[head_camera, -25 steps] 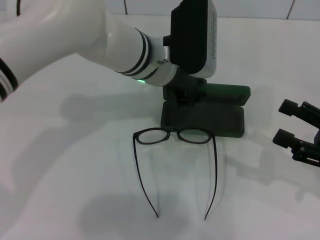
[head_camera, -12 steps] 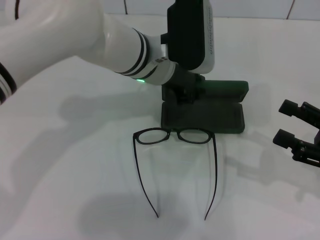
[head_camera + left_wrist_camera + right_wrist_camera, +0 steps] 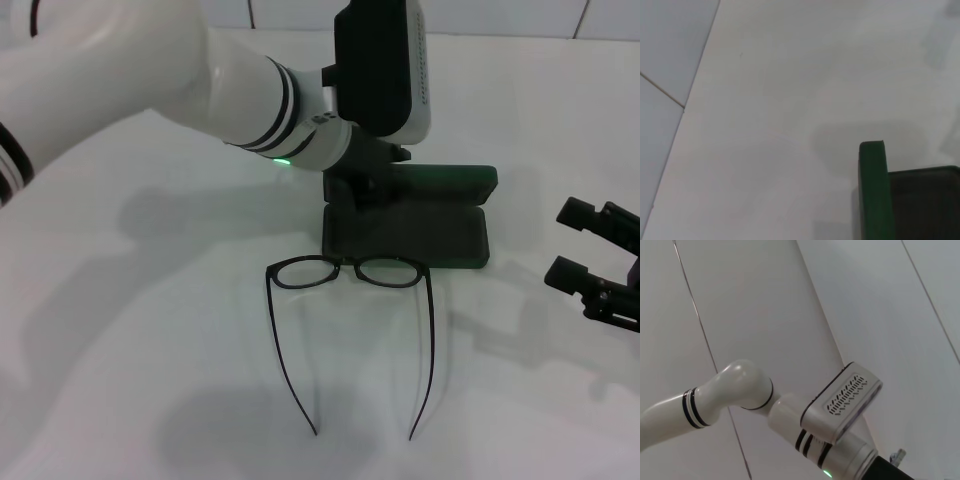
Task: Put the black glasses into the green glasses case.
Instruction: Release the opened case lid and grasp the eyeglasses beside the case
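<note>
Left gripper (image 3: 362, 187), grip state can't tell, sat at green glasses case (image 3: 440, 225); black glasses (image 3: 347, 272) just below looked light, fragile — you'd pinch the bridge. Right gripper (image 3: 585, 258) parked, open.

We see a plain white desk (image 3: 150, 330), softly shadowed, with pale tiled wall (image 3: 500, 15) beyond its far edge
</note>
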`<action>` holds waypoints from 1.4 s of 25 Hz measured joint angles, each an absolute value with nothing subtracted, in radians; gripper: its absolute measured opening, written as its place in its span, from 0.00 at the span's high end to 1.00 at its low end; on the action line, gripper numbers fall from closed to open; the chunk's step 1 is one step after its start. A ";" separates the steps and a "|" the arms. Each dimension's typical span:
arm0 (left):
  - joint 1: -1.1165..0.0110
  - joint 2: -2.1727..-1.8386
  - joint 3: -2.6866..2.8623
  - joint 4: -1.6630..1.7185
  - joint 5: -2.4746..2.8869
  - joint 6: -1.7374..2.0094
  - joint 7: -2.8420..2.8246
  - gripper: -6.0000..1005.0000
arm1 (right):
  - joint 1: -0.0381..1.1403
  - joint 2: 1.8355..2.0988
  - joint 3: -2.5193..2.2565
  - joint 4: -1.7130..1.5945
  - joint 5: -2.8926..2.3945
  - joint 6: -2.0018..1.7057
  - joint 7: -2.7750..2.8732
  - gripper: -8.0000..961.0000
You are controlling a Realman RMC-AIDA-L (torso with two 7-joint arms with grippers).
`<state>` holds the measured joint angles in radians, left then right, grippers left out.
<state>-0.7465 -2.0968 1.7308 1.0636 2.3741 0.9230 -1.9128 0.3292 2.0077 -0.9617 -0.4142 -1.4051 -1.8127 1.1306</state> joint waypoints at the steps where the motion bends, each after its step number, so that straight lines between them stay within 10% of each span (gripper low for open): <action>1: -0.748 -2.096 1.730 1.065 2.374 0.926 -1.913 0.67 | 0.330 2.007 -0.962 -0.414 -1.405 -1.811 1.131 0.23; 16: -0.701 -2.093 1.664 1.227 2.379 1.018 -1.919 0.58 | 0.364 2.010 -0.982 -0.425 -1.432 -1.757 1.165 0.25; 35: -0.197 -2.090 1.361 1.596 1.608 1.111 -1.634 0.67 | 0.775 2.011 -1.035 -0.765 -2.022 -1.575 1.793 0.29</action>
<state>-0.1966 -2.0896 1.3614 1.5964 1.6077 1.1107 -1.6336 0.7749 2.0108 -1.0347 -0.7654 -2.0224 -1.5747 1.7933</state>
